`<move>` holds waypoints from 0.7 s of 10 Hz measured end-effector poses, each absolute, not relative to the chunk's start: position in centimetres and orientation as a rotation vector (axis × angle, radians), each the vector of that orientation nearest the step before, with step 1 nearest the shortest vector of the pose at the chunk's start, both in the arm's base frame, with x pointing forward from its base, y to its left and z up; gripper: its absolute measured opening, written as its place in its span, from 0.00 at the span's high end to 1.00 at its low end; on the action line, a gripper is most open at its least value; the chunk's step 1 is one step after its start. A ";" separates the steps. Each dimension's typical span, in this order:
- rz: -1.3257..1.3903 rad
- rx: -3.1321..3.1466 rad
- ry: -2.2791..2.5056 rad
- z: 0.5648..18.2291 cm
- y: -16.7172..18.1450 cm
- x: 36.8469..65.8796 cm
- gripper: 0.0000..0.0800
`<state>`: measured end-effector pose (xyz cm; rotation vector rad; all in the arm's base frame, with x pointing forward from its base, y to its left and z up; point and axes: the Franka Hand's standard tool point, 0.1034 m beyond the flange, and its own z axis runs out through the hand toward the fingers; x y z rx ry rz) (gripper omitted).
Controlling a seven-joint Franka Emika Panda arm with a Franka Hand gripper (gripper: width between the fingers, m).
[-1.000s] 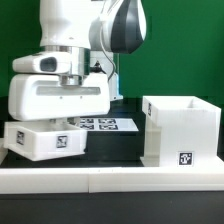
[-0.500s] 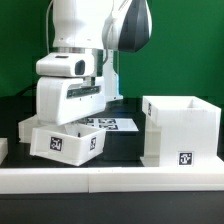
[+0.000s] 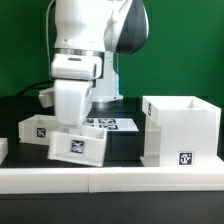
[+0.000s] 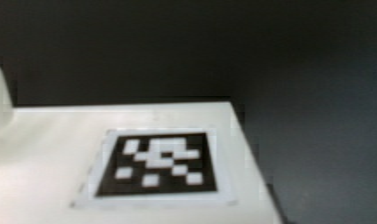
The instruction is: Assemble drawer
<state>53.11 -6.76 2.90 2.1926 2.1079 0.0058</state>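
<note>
The small white drawer box with a black marker tag is at the exterior view's left, turned askew. My gripper reaches down into it from above; the fingers are hidden by the hand and the box wall, and the box moves with the hand. The large open white drawer housing stands upright at the exterior view's right, apart from the box. The wrist view shows only a close, blurred white face of the box with its tag; no fingers show.
The marker board lies flat behind, between box and housing. A white ledge runs along the front edge. A small white piece shows at the exterior view's far left. Dark table lies between box and housing.
The arm has moved toward the exterior view's right and turned. The drawer box has shifted right with it and now sits less askew.
</note>
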 end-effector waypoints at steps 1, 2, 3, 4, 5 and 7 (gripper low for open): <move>-0.005 2.164 2.141 2.8 -6.1 53.1 0.95; -0.016 2.187 2.133 2.7 -5.3 53.1 0.95; -0.013 2.187 2.139 2.8 -4.8 53.3 0.95; 0.005 2.199 2.117 2.9 -5.4 53.4 0.95; 0.000 2.196 2.120 2.8 -5.7 53.3 0.95; 0.001 2.128 2.227 2.5 -8.3 52.7 0.95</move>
